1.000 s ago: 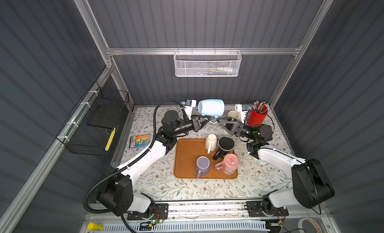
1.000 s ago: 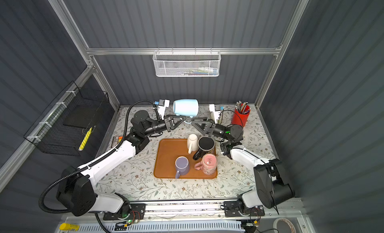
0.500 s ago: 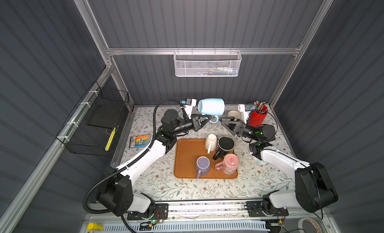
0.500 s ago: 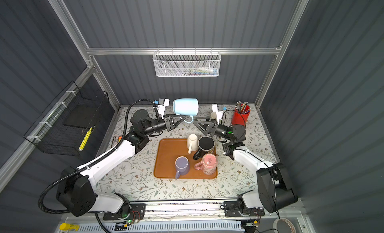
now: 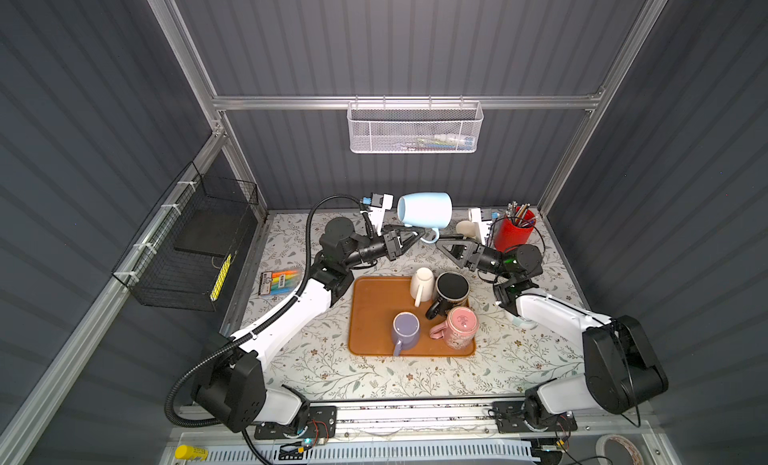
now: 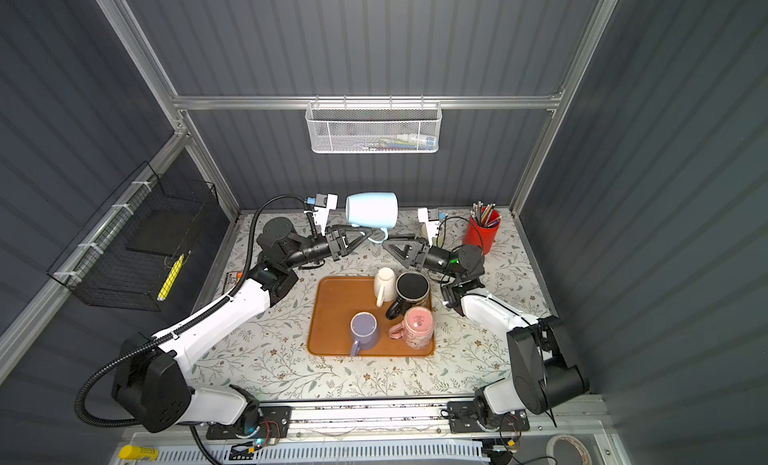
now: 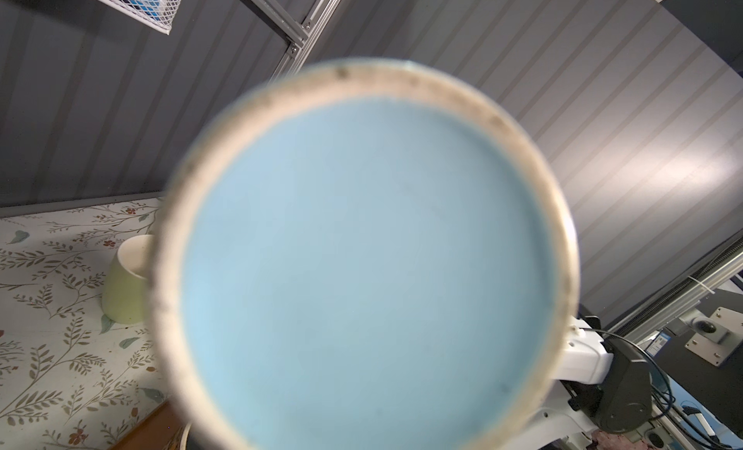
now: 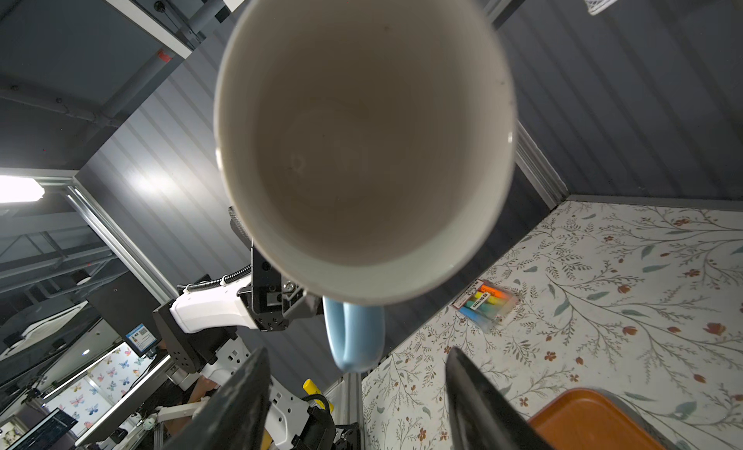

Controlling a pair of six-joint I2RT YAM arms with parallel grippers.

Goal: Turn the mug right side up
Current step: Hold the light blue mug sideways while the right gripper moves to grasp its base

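Since the left claw (image 5: 417, 234) pinches the mug (image 5: 424, 209) by its handle, probably to roll it upright, it hangs sideways over the table's (image 5: 316, 359) rear in both top views, the right claw (image 5: 444, 247) gaping nearby. Left wrist: only its blurred base; grip hidden. Right wrist: empty interior, fingers (image 8: 241, 391) spread.

The blurred blue mug (image 7: 370, 267) half hides a pale green cup (image 7: 124, 279) behind it. Items in the far basket (image 5: 374, 126) are too small to identify.

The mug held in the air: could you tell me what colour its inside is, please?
Off-white inside the mug, light blue outside; the right wrist view shows it best.
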